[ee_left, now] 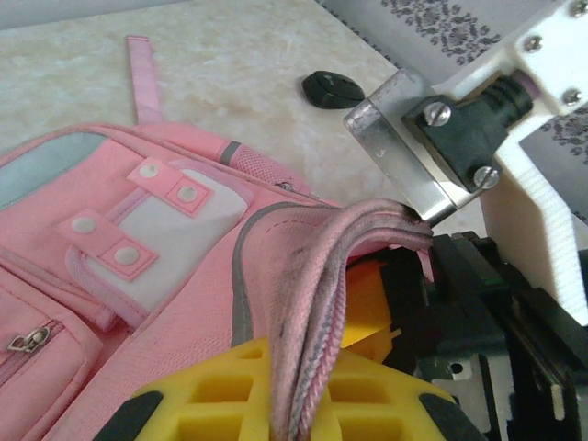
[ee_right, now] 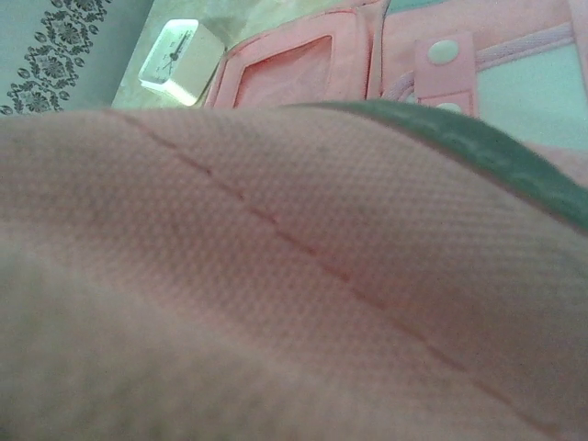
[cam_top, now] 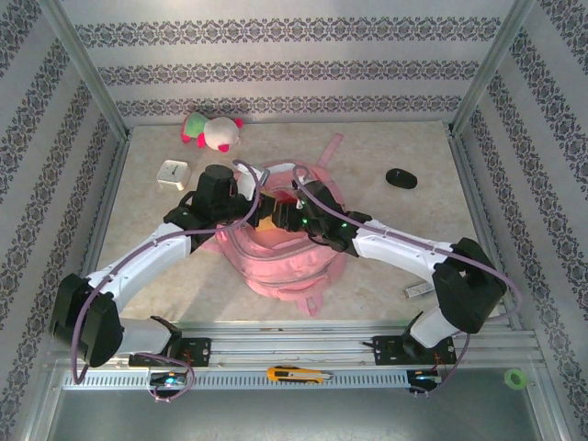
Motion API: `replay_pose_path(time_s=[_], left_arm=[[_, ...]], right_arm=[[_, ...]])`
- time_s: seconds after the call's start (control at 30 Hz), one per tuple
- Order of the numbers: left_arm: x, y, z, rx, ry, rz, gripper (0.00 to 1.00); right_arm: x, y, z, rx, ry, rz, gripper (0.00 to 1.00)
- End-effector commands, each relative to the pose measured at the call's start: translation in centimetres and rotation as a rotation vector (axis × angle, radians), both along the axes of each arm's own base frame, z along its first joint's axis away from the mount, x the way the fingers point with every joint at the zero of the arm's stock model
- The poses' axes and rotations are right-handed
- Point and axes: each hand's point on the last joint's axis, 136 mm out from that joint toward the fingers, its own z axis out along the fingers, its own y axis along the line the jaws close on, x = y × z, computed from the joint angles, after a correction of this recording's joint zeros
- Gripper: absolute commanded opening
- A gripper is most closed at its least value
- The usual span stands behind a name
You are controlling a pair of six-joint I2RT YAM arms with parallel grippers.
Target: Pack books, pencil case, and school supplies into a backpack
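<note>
Nearest, on the rail between the arm bases at 6 o'clock, lay a yellow-and-black utility knife (cam_top: 299, 374). A short grey-white bar (cam_top: 419, 291) rested on the counter (cam_top: 367, 299) at 4 o'clock from the pink backpack (cam_top: 285, 276), just beside the right arm's elbow. The backpack lay flat mid-counter with its front pockets facing up and one strap pointing toward 12 o'clock. Both arms were bent in over its upper part.

The left tool (ee_left: 308, 367) was clamped on a fold of the backpack's piped rim, with the pink fabric running up between its yellow fingers (ee_left: 239, 386). The right tool (cam_top: 287, 219) sat at the same rim, at 3 o'clock of the left one. Pink cloth lay across its wrist camera, so I could not tell whether it was open or closed.

Farther back, a white clock cube (cam_top: 172, 174) stood at 10 o'clock and a black oval lump (cam_top: 401, 178) lay at 2 o'clock. A pink-and-white plush toy (cam_top: 211, 131) lay by the back wall at 11 o'clock.
</note>
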Motion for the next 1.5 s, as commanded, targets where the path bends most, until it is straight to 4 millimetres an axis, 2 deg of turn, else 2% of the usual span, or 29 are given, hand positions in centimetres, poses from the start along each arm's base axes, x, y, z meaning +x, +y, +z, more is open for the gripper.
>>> replay_pose_path(time_s=[0.0, 0.07, 0.1, 0.23, 0.4, 0.57, 0.67, 0.77, 0.83, 0.9, 1.0, 1.13, 1.3, 1.47], left_arm=[[-0.2, -2.9, 7.3, -0.188, -0.205, -0.11, 0.02], [-0.1, -2.6, 7.1, -0.174, -0.209, -0.094, 0.02], [0.1, -2.3, 6.8, -0.155, -0.211, -0.075, 0.02], [0.7, -1.0, 4.9, -0.051, -0.225, -0.021, 0.02], [0.9, 0.0, 3.0, 0.017, -0.219, 0.005, 0.02], [0.7, -0.1, 2.5, 0.016, -0.211, 0.0, 0.02], [0.5, -0.1, 2.5, 0.007, -0.209, -0.007, 0.02], [0.3, -0.3, 2.4, -0.004, -0.202, -0.019, 0.02], [0.2, -0.5, 2.5, -0.015, -0.202, -0.027, 0.02], [0.1, -0.6, 2.5, -0.023, -0.204, -0.029, 0.02], [0.3, -0.9, 2.5, -0.042, -0.197, -0.031, 0.02], [0.4, -1.1, 2.4, -0.041, -0.197, -0.041, 0.02], [0.2, -1.3, 2.1, -0.053, -0.187, -0.053, 0.02], [0.0, -1.5, 2.0, -0.075, -0.18, -0.06, 0.02]], right_arm=[[-1.6, 5.2, 2.7, 0.138, -0.034, 0.165, 0.4], [-1.4, 4.7, 2.8, 0.13, -0.043, 0.141, 0.44], [-1.3, 4.0, 2.8, 0.12, -0.046, 0.12, 0.51], [-1.8, 0.7, 3.1, 0.081, -0.022, 0.045, 0.61], [-4.5, -4.0, 3.1, 0.015, 0.076, 0.0, 0.67], [-7.2, -9.5, 3.6, -0.04, 0.219, -0.065, 0.67], [-8.1, -14.4, 3.3, -0.077, 0.335, -0.191, 0.67], [-9.6, -21.0, 1.5, -0.109, 0.509, -0.4, 0.65], [-11.4, -25.7, -0.3, -0.13, 0.634, -0.562, 0.64], [-13.4, -29.6, -1.7, -0.153, 0.722, -0.705, 0.63], [-16.2, -33.7, -4.1, -0.186, 0.818, -0.866, 0.63], [-18.8, -36.0, -8.0, -0.124, 0.968, -1.016, 0.69], [-17.3, -36.8, -9.5, -0.042, 1.011, -1.105, 0.71], [-16.5, -36.9, -12.5, -0.058, 1.053, -1.122, 0.71]])
